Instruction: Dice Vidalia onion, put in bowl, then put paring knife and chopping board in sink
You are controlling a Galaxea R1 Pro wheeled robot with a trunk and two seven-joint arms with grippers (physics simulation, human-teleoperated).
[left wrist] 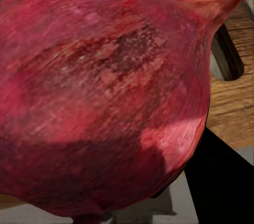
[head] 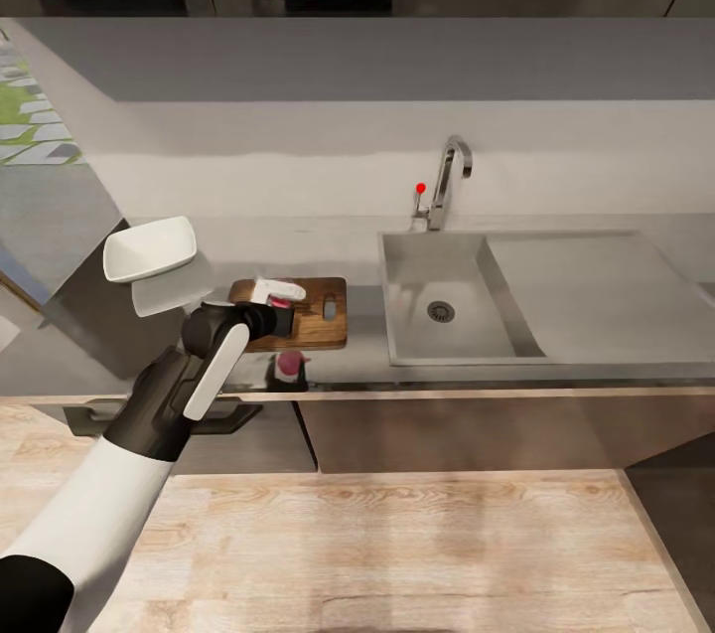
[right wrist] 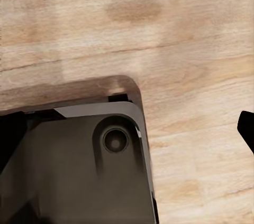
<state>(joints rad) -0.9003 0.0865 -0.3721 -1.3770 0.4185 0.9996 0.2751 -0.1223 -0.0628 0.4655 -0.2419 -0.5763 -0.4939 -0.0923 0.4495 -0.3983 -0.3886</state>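
Left hand (head: 283,307) clamped on onion (left wrist: 100,97), over chopping board (head: 316,313): round, firm, slick skin, so grip its widest middle.

Kitchen: sink (head: 437,300), tap (head: 447,178), countertop (head: 328,245), cabinets (head: 447,434).

Paring knife (head: 266,291) largely behind left gripper (head: 281,313).

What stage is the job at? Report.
Done: the onion is out of the sink, whose basin looks bare. In hand: the left claw holds it over the chopping board. Left: dicing, filling the bowl, then knife and board into the sink.
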